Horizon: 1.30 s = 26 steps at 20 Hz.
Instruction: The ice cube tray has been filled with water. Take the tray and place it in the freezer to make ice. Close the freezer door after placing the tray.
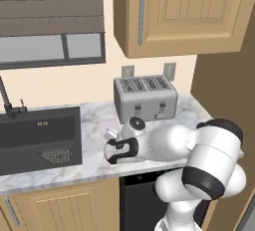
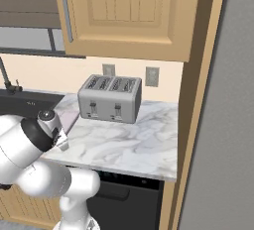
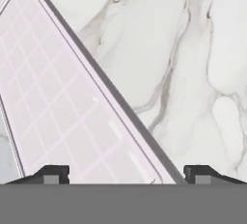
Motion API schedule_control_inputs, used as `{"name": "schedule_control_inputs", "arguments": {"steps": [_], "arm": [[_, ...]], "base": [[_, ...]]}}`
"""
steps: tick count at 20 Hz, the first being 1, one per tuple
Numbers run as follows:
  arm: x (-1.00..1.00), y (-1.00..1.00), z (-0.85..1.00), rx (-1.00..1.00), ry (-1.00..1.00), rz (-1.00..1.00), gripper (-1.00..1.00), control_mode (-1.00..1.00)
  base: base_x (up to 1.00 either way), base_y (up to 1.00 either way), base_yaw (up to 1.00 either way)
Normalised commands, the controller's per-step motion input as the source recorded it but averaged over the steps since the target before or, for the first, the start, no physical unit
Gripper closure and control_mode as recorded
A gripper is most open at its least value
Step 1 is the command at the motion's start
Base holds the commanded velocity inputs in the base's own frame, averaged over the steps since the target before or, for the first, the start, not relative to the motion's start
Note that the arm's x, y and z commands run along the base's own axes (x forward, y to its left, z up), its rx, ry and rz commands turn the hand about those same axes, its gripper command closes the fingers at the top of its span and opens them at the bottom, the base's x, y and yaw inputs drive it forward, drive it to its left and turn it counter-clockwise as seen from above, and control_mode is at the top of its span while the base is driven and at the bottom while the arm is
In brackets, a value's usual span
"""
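Hand view: gripper (image 3: 125, 174) jaws spread wide over ice cube tray (image 3: 58, 102), tray's far end cut off; counter (image 3: 193, 73) beneath.

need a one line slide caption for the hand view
Open gripper poised low over the marble counter, its fingertips straddling one edge of the pale pink ice cube tray.
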Motion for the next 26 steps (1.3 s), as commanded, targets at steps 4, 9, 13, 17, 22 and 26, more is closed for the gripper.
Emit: {"name": "schedule_control_inputs", "arguments": {"steps": [4,9,13,17,22,26], "arm": [[0.01,0.0,0.0,0.0,-0.01,0.0,1.0,-1.0],[0.0,0.0,0.0,0.0,-0.01,0.0,1.0,-1.0],[-0.1,0.0,0.09,0.0,-0.07,0.01,1.0,-1.0],[-0.24,0.01,0.31,0.0,-0.09,0.04,1.0,-1.0],[-0.2,0.03,0.26,0.0,-0.01,0.01,1.0,-1.0],[-0.17,0.01,0.26,0.0,-0.01,0.0,1.0,-1.0]], "base": [[0.0,0.0,0.0],[0.0,0.0,0.0],[0.0,0.0,0.0],[0.0,0.0,0.0],[0.0,0.0,0.0],[0.0,0.0,0.0]]}}
